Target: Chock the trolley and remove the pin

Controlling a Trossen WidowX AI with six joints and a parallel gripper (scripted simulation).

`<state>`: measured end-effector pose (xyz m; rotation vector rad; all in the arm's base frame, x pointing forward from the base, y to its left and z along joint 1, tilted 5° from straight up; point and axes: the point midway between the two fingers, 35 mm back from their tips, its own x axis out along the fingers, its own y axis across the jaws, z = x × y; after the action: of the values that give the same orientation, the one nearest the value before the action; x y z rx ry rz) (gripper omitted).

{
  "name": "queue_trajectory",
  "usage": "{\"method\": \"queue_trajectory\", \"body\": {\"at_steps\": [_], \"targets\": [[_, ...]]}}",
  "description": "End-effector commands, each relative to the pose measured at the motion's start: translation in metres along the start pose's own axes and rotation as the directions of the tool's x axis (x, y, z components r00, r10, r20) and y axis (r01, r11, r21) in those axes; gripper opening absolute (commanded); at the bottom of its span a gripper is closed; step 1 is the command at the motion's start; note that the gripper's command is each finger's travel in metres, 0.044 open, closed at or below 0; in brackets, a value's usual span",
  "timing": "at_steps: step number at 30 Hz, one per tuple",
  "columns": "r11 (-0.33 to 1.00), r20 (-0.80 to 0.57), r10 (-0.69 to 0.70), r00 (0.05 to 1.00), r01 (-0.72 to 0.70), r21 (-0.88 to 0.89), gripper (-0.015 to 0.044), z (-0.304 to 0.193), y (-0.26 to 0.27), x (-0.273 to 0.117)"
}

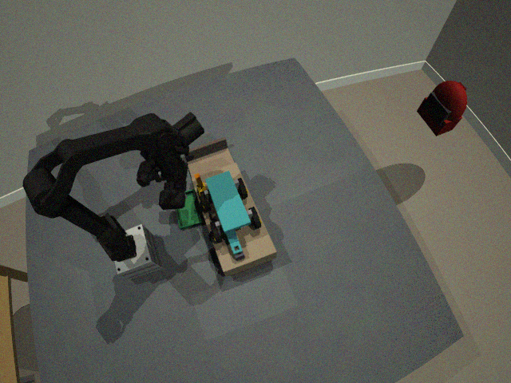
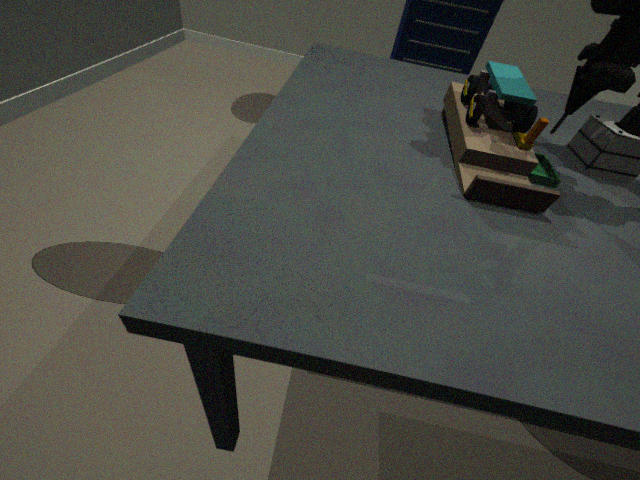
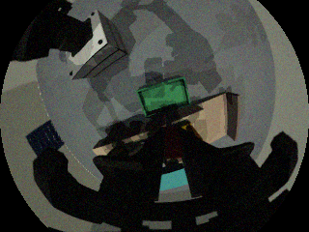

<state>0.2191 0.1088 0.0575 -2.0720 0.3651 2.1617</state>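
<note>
The teal trolley (image 1: 227, 202) (image 2: 509, 81) (image 3: 174, 180) stands on the wooden ramp (image 1: 256, 243) (image 2: 498, 148) (image 3: 212, 118). The yellow chock (image 1: 201, 188) (image 2: 526, 140) (image 3: 184, 127) stands on the ramp at the downhill side of a wheel on the tray's side, its orange handle tilted up; it looks touching, but the contact is too small to tell. My gripper (image 3: 169, 130) is shut on the stop pin, whose dark red head (image 3: 175, 148) shows between the fingers. The thin pin shaft (image 2: 558, 123) points downward in the exterior view. The green tray (image 1: 188, 213) (image 2: 549, 174) (image 3: 141, 101) lies beside the ramp, below my gripper.
The ramp's raised end board (image 1: 207, 150) (image 2: 509, 193) (image 3: 233, 116) closes its downhill end. The pale arm base (image 1: 138, 249) (image 2: 599, 143) (image 3: 104, 52) stands on the table past the tray. A red helmet-like object (image 1: 450, 99) and a blue cabinet (image 2: 444, 33) (image 3: 44, 139) are beyond the table.
</note>
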Motion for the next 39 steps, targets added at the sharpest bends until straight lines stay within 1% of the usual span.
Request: {"method": "queue_trajectory", "body": {"at_steps": [1, 4, 11, 18, 23, 32, 39], "targets": [[0.992, 0.006, -0.028, 1.000, 0.028, -0.119, 0.0000, 0.000, 0.002, -0.001], [0.981, 0.010, -0.040, 0.999, 0.042, -0.188, 0.0000, 0.000, 0.002, -0.001], [0.980, 0.010, -0.041, 0.999, 0.043, -0.194, 0.0000, 0.000, 0.002, 0.000], [0.972, 0.018, -0.045, 0.999, 0.048, -0.229, 0.0000, 0.012, 0.005, 0.017], [0.971, 0.020, -0.049, 0.999, 0.052, -0.232, 0.0000, 0.014, 0.006, 0.020], [0.951, 0.058, -0.202, 0.978, 0.210, -0.226, 0.0000, 0.015, -0.004, 0.044], [0.949, 0.060, -0.213, 0.975, 0.221, -0.225, 0.0000, 0.017, -0.015, 0.062]]}}
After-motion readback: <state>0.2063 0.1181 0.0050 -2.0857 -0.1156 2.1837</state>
